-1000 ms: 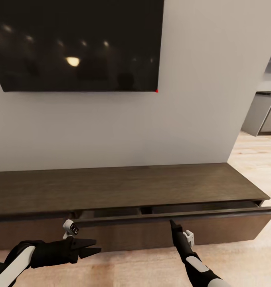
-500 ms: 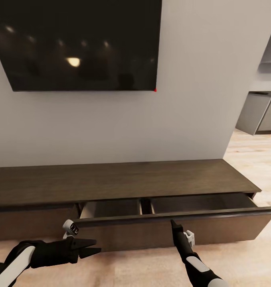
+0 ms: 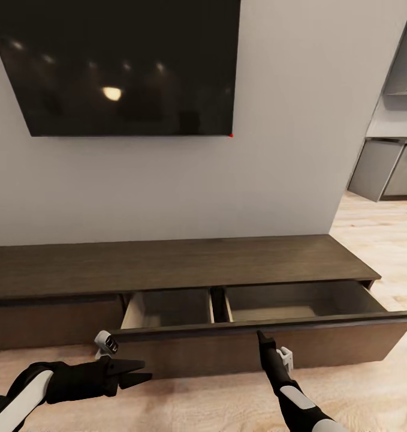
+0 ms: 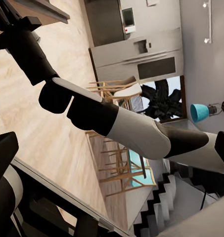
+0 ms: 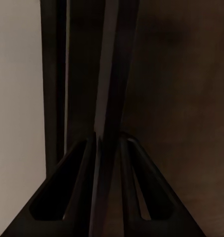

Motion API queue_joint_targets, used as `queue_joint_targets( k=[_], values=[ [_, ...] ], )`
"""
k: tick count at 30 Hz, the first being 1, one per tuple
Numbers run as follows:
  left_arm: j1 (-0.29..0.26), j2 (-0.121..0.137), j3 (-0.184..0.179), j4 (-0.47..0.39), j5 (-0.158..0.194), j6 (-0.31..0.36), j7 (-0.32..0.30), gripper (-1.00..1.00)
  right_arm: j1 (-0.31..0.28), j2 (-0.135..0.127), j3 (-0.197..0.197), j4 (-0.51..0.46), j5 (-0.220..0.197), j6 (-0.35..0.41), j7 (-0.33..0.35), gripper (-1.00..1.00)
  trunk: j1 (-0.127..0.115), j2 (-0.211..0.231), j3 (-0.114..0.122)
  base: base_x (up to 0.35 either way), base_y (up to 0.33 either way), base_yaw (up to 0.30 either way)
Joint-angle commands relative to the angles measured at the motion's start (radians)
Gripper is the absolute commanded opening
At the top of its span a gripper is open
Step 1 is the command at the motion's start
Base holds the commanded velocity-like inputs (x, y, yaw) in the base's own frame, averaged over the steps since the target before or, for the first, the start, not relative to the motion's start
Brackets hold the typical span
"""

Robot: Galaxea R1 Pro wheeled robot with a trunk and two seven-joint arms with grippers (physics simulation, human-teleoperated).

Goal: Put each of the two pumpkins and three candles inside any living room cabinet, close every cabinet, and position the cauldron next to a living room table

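Observation:
The long dark-brown cabinet (image 3: pixel 167 264) stands against the white wall. Its wide right-hand drawer is pulled out, showing two pale beige compartments (image 3: pixel 275 303) split by a divider. My right gripper (image 3: pixel 263 337) points up and is shut on the top edge of the drawer front (image 3: pixel 335 345). In the right wrist view its fingers (image 5: pixel 87 153) clamp the thin dark edge (image 5: pixel 112 74) from both sides. My left gripper (image 3: pixel 145 370) hangs low over the floor in front of the cabinet's left half, open and holding nothing.
A big black TV (image 3: pixel 125 66) hangs on the wall above the cabinet. Grey kitchen units (image 3: pixel 383 174) stand past the wall's right end. The floor is light wood (image 3: pixel 377 396). The left wrist view looks across my right arm (image 4: pixel 92 108) toward wooden dining chairs (image 4: pixel 116 94).
The drawer has slid out from a narrow gap to well open, with its front still held in my right gripper. The view has drawn back from the cabinet. The left arm keeps its pose.

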Motion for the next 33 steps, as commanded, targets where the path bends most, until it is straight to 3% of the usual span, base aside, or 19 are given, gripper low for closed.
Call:
queue_joint_targets(
  k=[1,33],
  values=[
    [-0.001,0.001,-0.002,0.001,0.003,0.004,-0.002,1.0,-0.001,0.0,0.042,-0.001,0.006,-0.008,0.012,-1.0,-0.001,-0.001,-0.001,-0.159,0.0,0.0],
    [-0.001,0.002,-0.002,0.001,0.003,0.004,-0.002,1.0,-0.001,0.0,0.042,-0.001,0.006,-0.008,0.012,-1.0,-0.001,-0.001,-0.001,-0.089,0.0,0.0]
  ],
)
